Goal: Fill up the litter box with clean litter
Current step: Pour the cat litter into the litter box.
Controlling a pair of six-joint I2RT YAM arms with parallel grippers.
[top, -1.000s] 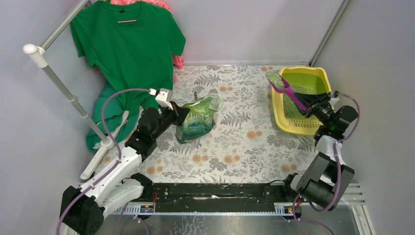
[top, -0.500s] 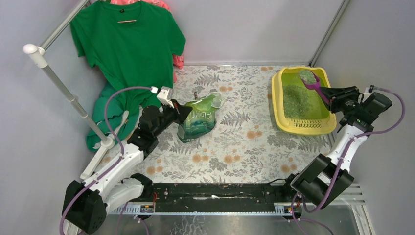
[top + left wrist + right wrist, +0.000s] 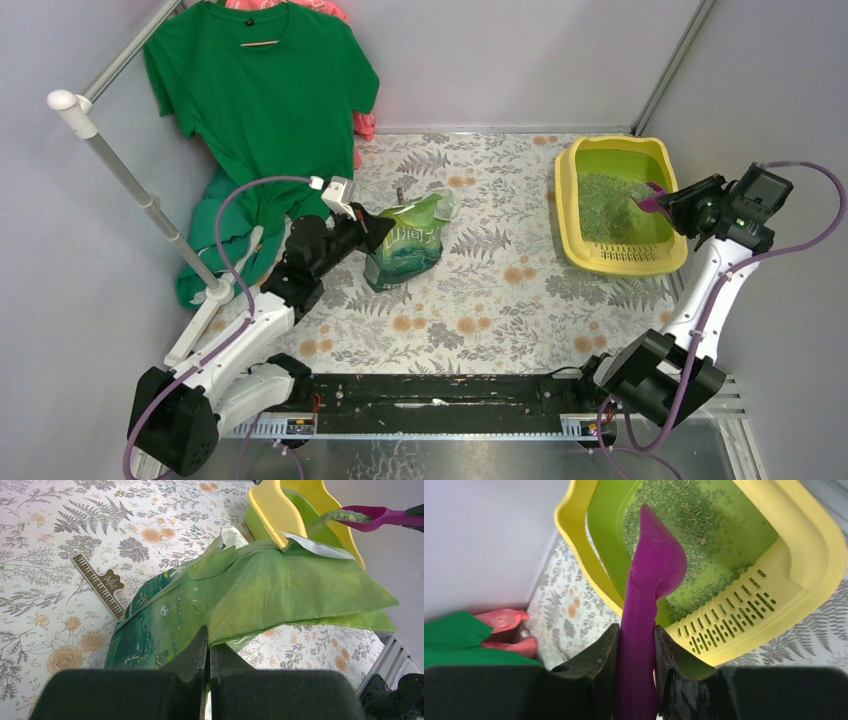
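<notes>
FILLING THE TRAY: Your right gripper [image 3: 636, 632] is clenched on the handle of the purple scoop [image 3: 655, 570]. The scoop's bowl is tipped over the litter box [image 3: 622, 262] at the far right corner of the table [image 3: 500, 295]. From the left wrist, a thin stream of clean litter [image 3: 603, 203] runs off the scoop's tip into the box, with some granules left in the bowl.

A second ago the loaded scoop stood over the box's left rim, its handle slanting toward the near right. Half a second ago it hung heaped over the far end of the box. Now it is held up above the right rim, and the right arm has swung out toward the table's right edge. The green mound inside the box looks fuller than a second ago. It covers the middle of the floor, and scattered grains reach the slotted near ledge.

Your left gripper [image 3: 208, 642] has its jaws pressed together on a fold of the green bag [image 3: 280, 587]. The bag stands slumped left of the table's middle, its open mouth turned toward the box. Left arm, bag and grip match the earlier frames. A brown toothed strip [image 3: 99, 582] lies flat on the flowered cover just beyond the bag.
</notes>
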